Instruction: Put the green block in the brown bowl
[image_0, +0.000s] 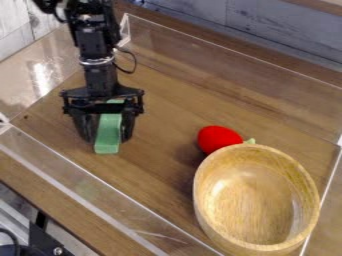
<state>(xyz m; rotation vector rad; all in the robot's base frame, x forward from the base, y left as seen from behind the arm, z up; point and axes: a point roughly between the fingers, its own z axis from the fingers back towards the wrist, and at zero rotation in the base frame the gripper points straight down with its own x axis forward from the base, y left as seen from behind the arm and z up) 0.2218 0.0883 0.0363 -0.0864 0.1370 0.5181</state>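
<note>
You had a wooden table (254, 95); on it lay the green block (107, 135) at left, a red object (218, 139) mid-right, the brown bowl (257, 198) near right.

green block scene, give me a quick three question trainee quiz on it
1. True or false: the green block already lies inside the brown bowl.
2. Which thing sits nearest the bowl's rim? A) the red round object B) the green block C) the gripper
3. Fill in: the gripper's jaws stand ____ on either side of the block.

Key: 1 false, it is on the wooden table; 2 A; 3 open.
</note>
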